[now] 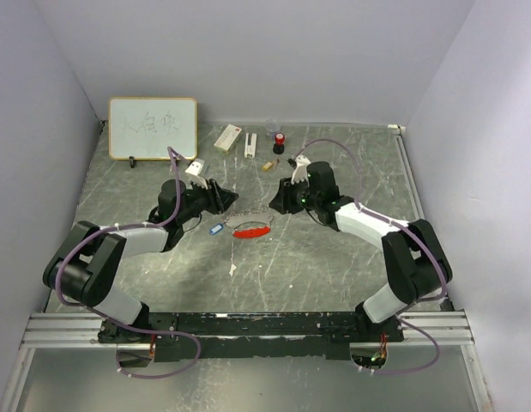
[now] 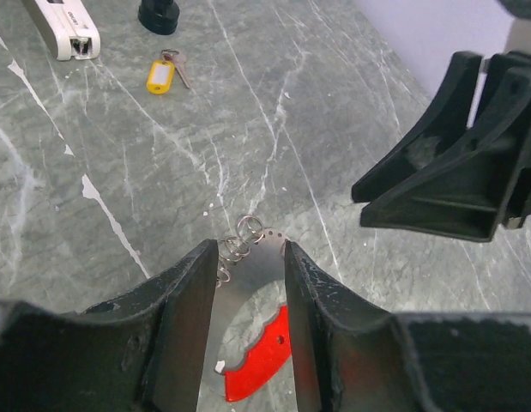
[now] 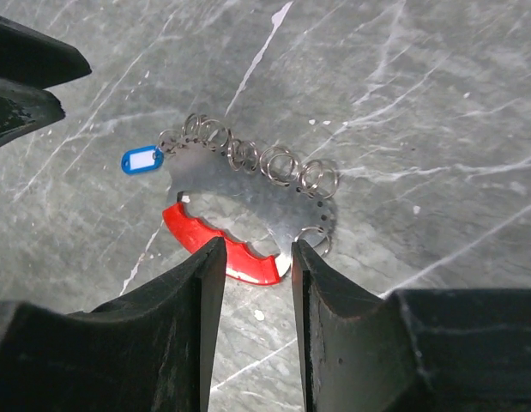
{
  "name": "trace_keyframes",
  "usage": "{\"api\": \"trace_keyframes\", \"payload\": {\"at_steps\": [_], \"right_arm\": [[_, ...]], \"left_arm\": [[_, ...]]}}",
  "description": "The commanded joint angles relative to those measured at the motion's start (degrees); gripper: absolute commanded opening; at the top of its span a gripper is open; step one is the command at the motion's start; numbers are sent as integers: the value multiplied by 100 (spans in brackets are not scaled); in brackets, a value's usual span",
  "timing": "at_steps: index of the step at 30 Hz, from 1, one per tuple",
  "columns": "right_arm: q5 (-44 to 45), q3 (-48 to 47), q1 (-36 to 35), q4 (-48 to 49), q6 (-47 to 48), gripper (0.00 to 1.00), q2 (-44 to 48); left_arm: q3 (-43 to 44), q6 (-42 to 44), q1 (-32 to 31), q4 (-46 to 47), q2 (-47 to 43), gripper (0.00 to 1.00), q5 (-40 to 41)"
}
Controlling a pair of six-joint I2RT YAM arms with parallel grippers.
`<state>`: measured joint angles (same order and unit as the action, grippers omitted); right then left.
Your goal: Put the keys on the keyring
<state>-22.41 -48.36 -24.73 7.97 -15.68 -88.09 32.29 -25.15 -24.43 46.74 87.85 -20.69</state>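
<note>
The keyring lies flat on the desk between my two arms. The blue-headed key sits just beside its rings, and the yellow-headed key is well apart. My right fingers stand parted over its red edge. My left fingers hang well clear of its silvery plate; they do not pinch it.
</note>
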Motion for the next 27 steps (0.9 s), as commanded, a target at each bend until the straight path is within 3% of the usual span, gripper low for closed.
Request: {"api": "trace_keyframes", "payload": {"at_steps": [1,9,17,27], "right_arm": [[88,-197,-148,133,-219,36,-290],[747,-316,-542,-227,-116,37,-654],[1421,-600,-537,-366,21,43,-684],[1645,-1666,236,-30,-234,49,-1546]], "left_arm": [[158,-84,34,-41,-196,48,-144],[323,-67,34,-297,-38,47,-387],[321,-26,19,-181,57,46,-598],[380,-82,18,-247,3,44,-621]]}}
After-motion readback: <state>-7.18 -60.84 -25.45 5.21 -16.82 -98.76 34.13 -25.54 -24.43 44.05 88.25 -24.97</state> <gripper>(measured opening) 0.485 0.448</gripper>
